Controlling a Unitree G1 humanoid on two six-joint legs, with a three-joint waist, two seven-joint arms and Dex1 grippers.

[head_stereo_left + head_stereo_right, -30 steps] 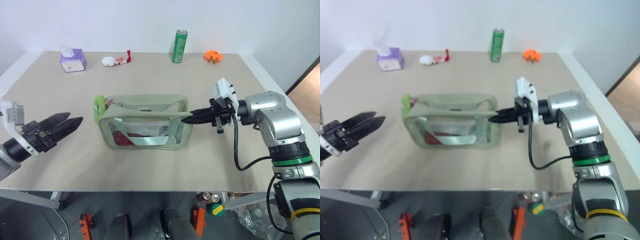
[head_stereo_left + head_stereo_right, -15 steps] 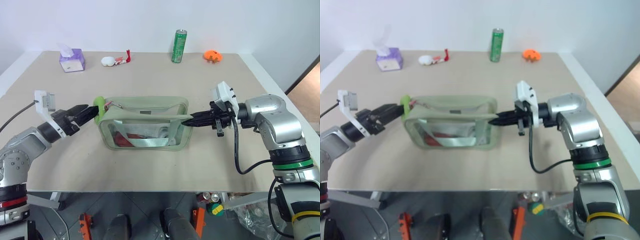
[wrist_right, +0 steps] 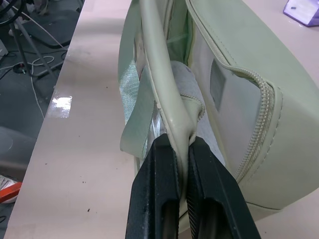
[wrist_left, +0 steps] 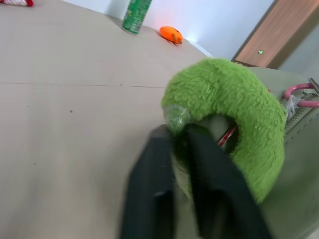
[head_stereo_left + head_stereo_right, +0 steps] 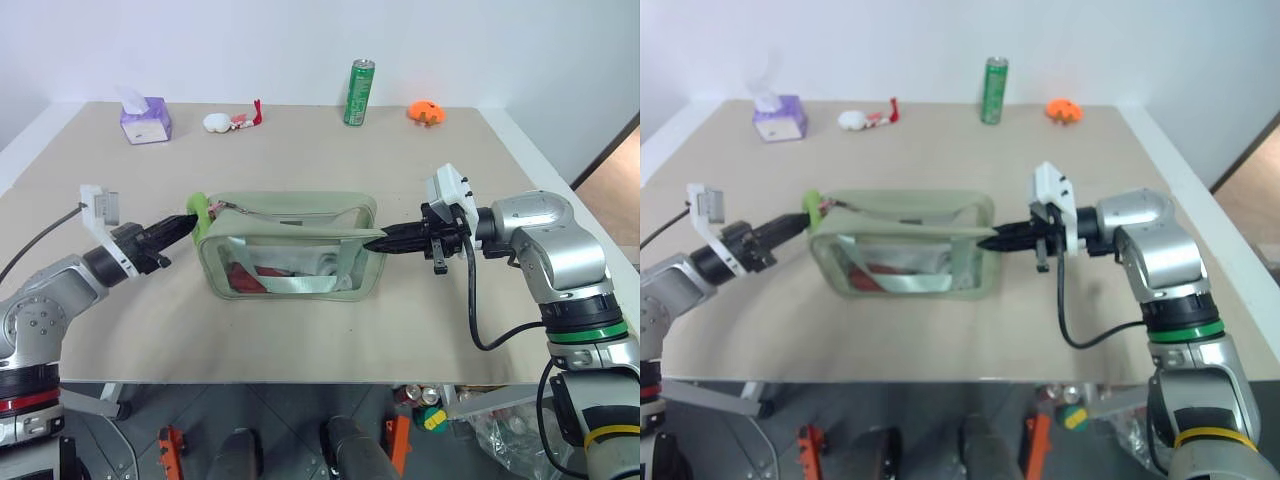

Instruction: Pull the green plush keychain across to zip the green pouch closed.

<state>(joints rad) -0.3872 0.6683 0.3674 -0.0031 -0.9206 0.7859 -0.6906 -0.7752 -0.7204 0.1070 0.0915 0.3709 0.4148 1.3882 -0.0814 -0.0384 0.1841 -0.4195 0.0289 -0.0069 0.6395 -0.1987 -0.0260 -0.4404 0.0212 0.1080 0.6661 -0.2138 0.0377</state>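
The green pouch stands mid-table, its top zipper partly open. At its left end sits the green plush keychain, a fuzzy lime ring. My left gripper reaches in level from the left. In the left wrist view it is shut on the ring's near rim. My right gripper comes from the right and is shut on the pouch's top front rim at the pouch's right end, with both black fingers pinching the rim.
Along the table's far edge stand a purple tissue box, a white and red toy, a tall green can and an orange object. Bare tabletop lies behind and in front of the pouch.
My left gripper came in from the left with its fingers open, reached the plush keychain and shut on it. The right gripper has kept its hold on the pouch's rim.
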